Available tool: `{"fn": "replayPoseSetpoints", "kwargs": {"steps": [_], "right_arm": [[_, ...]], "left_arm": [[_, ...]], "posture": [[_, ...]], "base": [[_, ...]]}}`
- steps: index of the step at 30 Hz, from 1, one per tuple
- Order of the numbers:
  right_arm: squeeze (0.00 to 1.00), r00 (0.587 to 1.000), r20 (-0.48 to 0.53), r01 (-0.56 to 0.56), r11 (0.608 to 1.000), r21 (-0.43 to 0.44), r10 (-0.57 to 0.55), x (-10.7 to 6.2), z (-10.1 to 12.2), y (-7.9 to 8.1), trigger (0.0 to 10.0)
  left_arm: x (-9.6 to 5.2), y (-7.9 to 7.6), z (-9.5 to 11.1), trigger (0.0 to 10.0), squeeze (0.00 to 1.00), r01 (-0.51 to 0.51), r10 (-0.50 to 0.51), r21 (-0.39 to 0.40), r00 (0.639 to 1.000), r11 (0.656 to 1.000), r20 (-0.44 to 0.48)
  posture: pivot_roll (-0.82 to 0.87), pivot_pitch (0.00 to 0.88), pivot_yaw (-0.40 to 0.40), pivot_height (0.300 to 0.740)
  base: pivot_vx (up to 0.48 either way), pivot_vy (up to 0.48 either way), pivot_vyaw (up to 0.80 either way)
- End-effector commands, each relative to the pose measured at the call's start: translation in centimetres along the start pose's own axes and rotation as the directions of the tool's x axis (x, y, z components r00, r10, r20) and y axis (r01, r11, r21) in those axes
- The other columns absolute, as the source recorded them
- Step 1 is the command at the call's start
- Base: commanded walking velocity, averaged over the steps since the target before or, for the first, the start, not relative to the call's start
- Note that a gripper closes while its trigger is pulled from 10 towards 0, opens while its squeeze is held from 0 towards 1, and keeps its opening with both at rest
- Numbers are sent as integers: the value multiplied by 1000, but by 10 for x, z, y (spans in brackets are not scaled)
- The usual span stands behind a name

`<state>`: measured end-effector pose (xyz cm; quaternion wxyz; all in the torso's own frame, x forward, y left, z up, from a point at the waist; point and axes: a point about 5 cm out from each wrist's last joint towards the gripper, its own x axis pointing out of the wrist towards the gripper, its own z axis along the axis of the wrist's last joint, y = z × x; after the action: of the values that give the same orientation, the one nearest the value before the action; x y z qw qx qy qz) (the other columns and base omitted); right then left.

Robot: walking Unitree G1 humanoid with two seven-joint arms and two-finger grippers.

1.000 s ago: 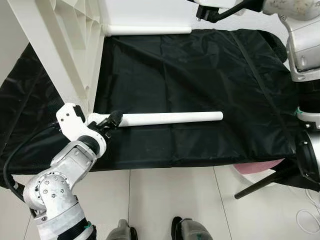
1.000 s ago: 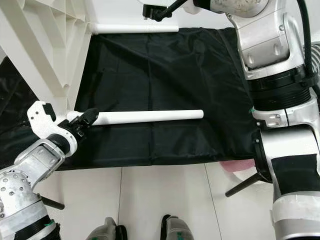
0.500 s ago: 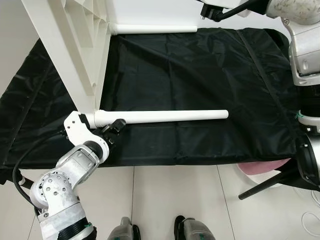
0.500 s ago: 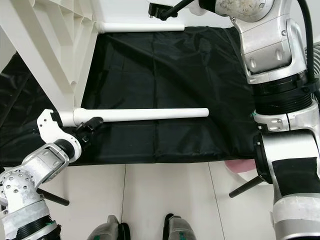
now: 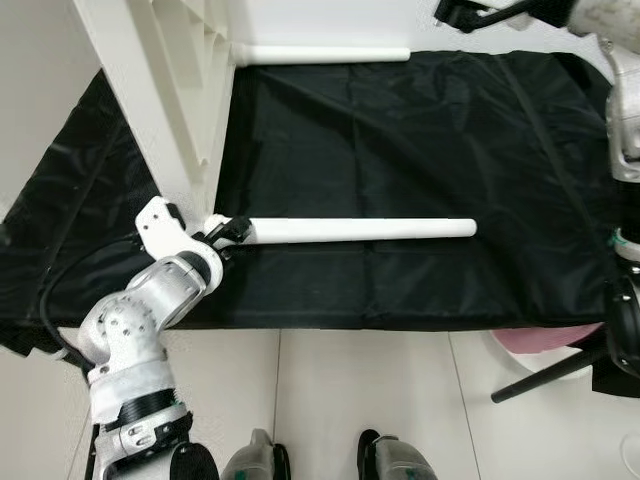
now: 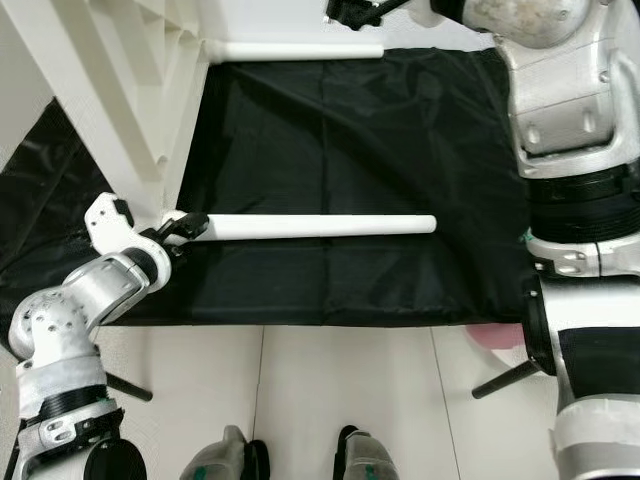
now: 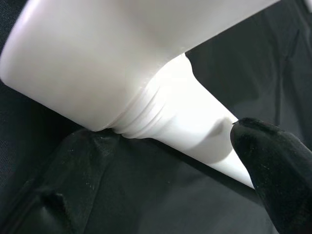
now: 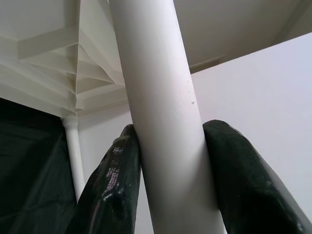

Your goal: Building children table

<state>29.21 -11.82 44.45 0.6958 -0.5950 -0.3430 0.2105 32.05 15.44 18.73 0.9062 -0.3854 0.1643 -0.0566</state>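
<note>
— Where is your left gripper (image 5: 232, 228)?

— At the threaded end of the white table leg (image 5: 365, 229), where that leg meets the corner of the white tabletop (image 5: 150, 90) standing on edge. Your jaws sit around the leg's end; how tightly they close, I cannot tell. The leg juts out level above the black sheet (image 5: 400, 130).

— And your right gripper (image 8: 168, 170)?

— Raised at the far side, jaws clamped on a second white leg (image 8: 161, 107), one finger pressed on each side. A third leg (image 5: 322, 53) juts from the tabletop's far corner.
</note>
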Motion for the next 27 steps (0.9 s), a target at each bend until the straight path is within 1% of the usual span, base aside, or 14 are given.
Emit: {"fn": "replayPoseSetpoints", "kwargs": {"steps": [1,5,8,9,10,11,14,15,17,18,19,21,23,27], "right_arm": [[0,975,-86,214,967,141,-203,-24,-19,-30,0],[0,972,-96,225,965,138,-213,-28,-21,-32,0],[0,967,-112,241,961,137,-227,-32,-23,-34,0],[0,967,-115,243,960,137,-229,-33,-24,-34,0],[0,967,-115,243,960,137,-229,-33,-24,-34,0],[0,964,-114,253,958,133,-239,-34,-24,-36,0],[0,964,-114,253,958,133,-239,-34,-24,-36,0],[0,958,-112,278,952,132,-264,-37,-24,-41,0],[0,958,-112,278,952,132,-264,-37,-24,-41,0],[0,940,-121,333,933,134,-318,-44,-26,-50,0],[0,940,-121,333,933,134,-318,-44,-26,-50,0],[0,906,-156,415,900,134,-394,-59,-29,-63,0],[0,906,-156,415,900,134,-394,-59,-29,-63,0],[0,871,-218,472,874,118,-441,-76,-38,-69,0]], "left_arm": [[2,-2,9,10000,0,55,-55,-1,997,998,57],[5,-3,9,10000,0,56,-56,-4,997,998,55],[13,-9,8,10000,0,69,-68,-28,996,997,57],[17,-13,8,10000,0,83,-78,-87,995,993,68],[17,-13,8,10000,0,83,-78,-87,995,993,68],[20,-19,12,10000,0,108,-95,-138,991,985,98],[20,-19,12,10000,0,108,-95,-138,991,985,98],[21,-27,19,10000,0,157,-122,-222,979,962,163],[21,-27,19,10000,0,157,-122,-222,979,962,163],[20,-37,22,10000,0,204,-148,-281,967,938,207],[20,-37,22,10000,0,204,-148,-281,967,938,207],[17,-51,21,10000,0,266,-184,-356,951,896,248],[17,-51,21,10000,0,266,-184,-356,951,896,248],[17,-64,15,10000,0,311,-218,-408,941,859,258]], "posture": [[-144,165,170,740],[-144,165,170,740],[-146,165,172,740],[-147,165,170,740],[-147,165,170,740],[-147,162,169,740],[-147,162,169,740],[-147,162,166,740],[-147,162,166,740],[-147,163,163,740],[-147,163,163,740],[-147,163,163,740],[-147,163,163,740],[-152,171,160,740]], "base": [[0,0,0],[0,0,0],[0,0,0],[0,0,0],[0,0,0],[0,0,0],[0,0,0],[0,0,0],[0,0,0],[0,0,0],[0,0,0],[0,0,0],[0,0,0],[0,0,0]]}}
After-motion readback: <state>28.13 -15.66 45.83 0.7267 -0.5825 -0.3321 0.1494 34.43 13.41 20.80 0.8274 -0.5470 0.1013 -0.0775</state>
